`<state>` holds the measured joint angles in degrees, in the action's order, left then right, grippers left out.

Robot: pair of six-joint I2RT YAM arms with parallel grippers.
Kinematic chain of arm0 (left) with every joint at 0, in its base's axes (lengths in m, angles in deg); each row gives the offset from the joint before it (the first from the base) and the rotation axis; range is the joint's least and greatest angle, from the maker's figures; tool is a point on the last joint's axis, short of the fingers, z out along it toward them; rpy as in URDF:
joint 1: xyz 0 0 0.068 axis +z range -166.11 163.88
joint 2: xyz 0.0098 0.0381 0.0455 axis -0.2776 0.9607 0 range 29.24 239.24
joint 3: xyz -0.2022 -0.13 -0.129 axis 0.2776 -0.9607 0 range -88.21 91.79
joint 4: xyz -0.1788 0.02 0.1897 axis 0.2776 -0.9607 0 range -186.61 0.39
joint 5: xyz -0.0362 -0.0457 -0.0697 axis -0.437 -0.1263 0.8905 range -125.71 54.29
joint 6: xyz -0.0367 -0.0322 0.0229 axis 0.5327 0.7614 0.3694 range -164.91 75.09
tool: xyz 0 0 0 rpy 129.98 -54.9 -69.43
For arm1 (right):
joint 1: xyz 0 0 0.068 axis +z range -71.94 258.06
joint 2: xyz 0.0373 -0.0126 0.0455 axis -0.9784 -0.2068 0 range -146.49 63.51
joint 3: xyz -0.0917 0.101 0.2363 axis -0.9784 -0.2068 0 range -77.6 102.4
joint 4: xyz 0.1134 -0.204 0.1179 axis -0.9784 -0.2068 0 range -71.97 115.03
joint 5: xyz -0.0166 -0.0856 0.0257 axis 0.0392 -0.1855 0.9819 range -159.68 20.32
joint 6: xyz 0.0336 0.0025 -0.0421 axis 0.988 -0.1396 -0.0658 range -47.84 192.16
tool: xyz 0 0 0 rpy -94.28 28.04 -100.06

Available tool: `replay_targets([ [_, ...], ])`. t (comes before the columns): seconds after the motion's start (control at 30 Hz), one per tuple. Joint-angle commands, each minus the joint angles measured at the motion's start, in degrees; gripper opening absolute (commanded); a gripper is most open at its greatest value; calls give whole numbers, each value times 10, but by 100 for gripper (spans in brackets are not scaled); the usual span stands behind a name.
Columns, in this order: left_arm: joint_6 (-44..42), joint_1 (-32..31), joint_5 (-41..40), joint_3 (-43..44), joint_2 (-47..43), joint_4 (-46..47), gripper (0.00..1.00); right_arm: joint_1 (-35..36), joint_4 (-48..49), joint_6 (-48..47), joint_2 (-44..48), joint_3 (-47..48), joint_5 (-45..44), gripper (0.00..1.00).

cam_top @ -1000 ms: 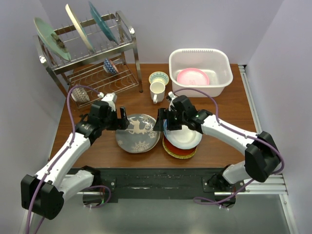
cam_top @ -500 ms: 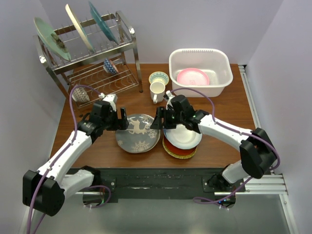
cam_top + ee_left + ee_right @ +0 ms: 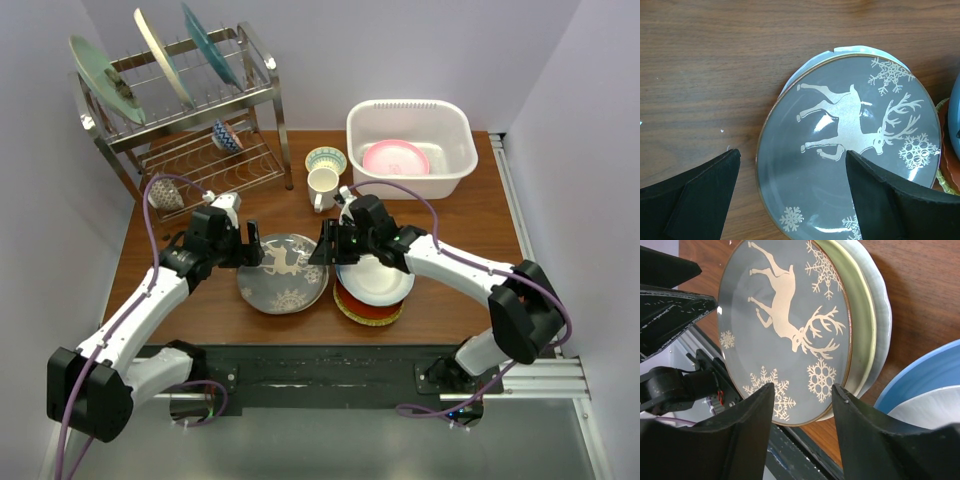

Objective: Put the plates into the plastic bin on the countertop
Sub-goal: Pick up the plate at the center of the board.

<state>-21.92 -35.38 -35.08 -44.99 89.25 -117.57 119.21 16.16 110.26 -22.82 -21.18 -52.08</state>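
Right fingers (image 3: 747,435) have narrowed above the glossy round deer plate (image 3: 785,330).

— On the left side?
— Stretched forward from the near base, elbow bent, forearm angled toward the middle. Ends in the left gripper (image 3: 250,248), pointing right, black fingers (image 3: 690,200) spread wide.
— And on the right?
— Roughly mirrored. Reaches in from the near right base, forearm slanting left, wrist low. Ends in the right gripper (image 3: 322,247), pointing left, parted too, but narrower. Faces the other tip to tip, near but apart.
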Motion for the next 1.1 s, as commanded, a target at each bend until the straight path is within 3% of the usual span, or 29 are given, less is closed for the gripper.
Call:
replay_targets([
  [0.0, 2, 1, -4, 5, 1, 7, 91, 3, 10, 8, -17, 14, 8, 47],
  [0.67, 0, 1, 3, 5, 14, 11, 91, 3, 6, 1, -42, -8, -7, 43],
  [1.07, -3, 1, 9, 5, 24, 12, 91, 3, -53, -24, -2, 7, -51, 44],
])
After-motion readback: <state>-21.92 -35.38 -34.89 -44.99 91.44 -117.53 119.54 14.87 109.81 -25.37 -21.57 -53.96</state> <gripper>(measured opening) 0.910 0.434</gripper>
